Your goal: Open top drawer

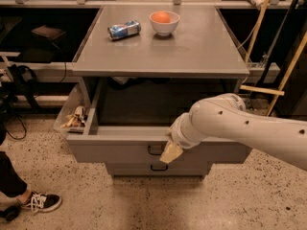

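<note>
The top drawer is a wide grey drawer pulled out from under the grey cabinet top. Its dark inside shows. Its small black loop handle is on the flat front, partly covered by my gripper. My gripper reaches in from the right on a thick white arm and sits at the drawer front, right beside the handle. A narrower grey drawer with the same black handle is shut below.
On the cabinet top lie a crushed blue can and a white bowl holding an orange. A clear bin with scraps stands left of the drawer. A person's shoe is on the floor at left. Wooden poles lean at right.
</note>
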